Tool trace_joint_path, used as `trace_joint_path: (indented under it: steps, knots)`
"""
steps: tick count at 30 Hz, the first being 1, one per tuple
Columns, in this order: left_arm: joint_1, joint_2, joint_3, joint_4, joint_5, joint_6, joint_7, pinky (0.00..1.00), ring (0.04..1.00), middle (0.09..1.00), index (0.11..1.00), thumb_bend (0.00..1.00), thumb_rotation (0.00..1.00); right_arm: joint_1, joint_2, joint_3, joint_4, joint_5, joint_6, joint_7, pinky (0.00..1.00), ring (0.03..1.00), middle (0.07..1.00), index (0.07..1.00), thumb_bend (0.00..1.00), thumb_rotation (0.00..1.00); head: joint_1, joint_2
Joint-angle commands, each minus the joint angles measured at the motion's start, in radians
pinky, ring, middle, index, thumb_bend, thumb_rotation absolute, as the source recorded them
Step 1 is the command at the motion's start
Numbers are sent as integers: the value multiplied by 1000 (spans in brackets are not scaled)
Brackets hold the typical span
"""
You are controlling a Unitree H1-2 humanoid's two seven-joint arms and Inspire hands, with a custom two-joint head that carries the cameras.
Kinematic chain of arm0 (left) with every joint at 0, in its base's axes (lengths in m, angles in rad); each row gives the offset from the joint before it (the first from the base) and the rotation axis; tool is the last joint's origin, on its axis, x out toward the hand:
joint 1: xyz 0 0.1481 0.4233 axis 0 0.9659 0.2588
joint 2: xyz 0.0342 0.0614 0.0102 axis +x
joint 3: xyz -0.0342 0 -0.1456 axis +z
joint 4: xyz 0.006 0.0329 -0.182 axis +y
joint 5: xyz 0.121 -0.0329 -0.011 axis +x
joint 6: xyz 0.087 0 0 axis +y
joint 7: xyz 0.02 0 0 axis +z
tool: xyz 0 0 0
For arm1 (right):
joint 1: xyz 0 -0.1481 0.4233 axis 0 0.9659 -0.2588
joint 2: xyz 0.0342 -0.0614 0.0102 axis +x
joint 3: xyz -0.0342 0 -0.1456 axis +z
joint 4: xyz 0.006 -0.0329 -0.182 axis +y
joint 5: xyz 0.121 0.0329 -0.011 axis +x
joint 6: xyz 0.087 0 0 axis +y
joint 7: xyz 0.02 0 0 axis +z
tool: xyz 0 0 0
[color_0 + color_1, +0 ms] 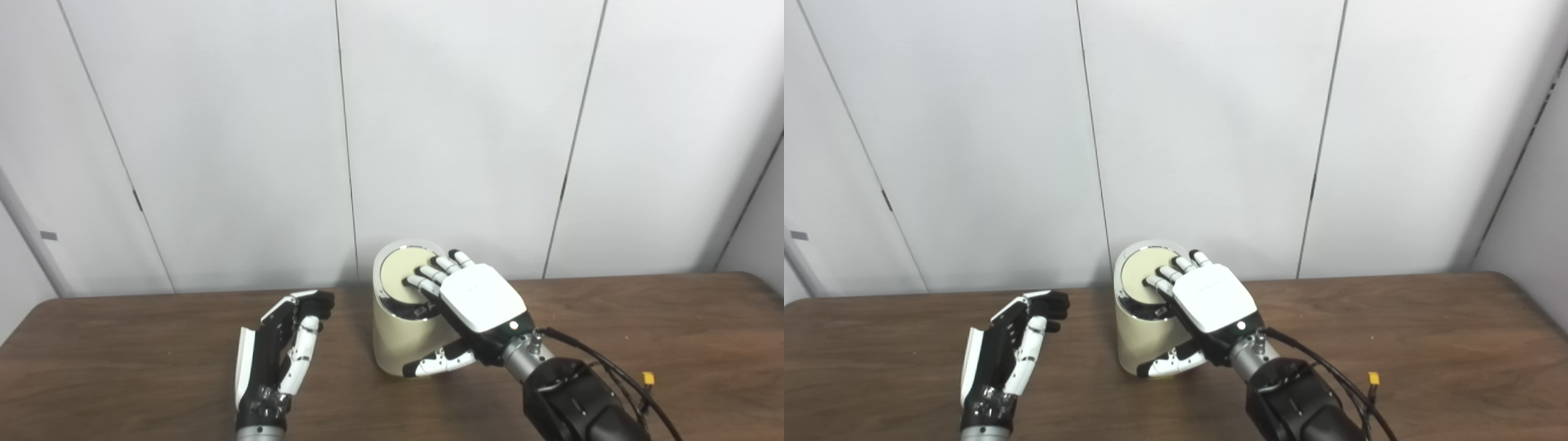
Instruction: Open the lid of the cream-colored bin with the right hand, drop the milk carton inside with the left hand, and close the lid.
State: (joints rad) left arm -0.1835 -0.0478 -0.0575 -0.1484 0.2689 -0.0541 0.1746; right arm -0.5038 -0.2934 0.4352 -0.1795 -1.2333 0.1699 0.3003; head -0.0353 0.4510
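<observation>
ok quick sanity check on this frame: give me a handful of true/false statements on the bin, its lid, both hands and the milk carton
1. The right hand lies palm-down with its fingers on the round lid of the cream-colored cylindrical bin. True.
2. The lid stands fully open. False: it lies flat on the bin's top, closed.
3. The left hand holds a milk carton. False: it holds nothing, fingers apart, and no carton shows in either view.
4. The bin stands upright on the brown wooden table, near the white panelled wall. True.
5. The left hand touches the bin. False: it is left of the bin, with bare table between them.
</observation>
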Motion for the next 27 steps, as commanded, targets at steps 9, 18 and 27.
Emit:
trace_joint_path:
  steps: [9,18,27]
  knots:
    - [-32,-12,6,-71,-8,18,-16,626,650,658,649,329,755,98,16,14,10,11,4,81,941,872,789,750,666,780,1,9]
    - [-32,-10,7,-74,-9,30,-19,628,658,663,654,334,758,103,27,-5,10,37,-3,25,932,876,819,770,663,764,0,12]
    - [-34,-11,6,-56,-8,9,-13,613,638,653,647,316,735,103,36,-27,9,66,-6,-31,920,914,880,830,656,727,-2,1]
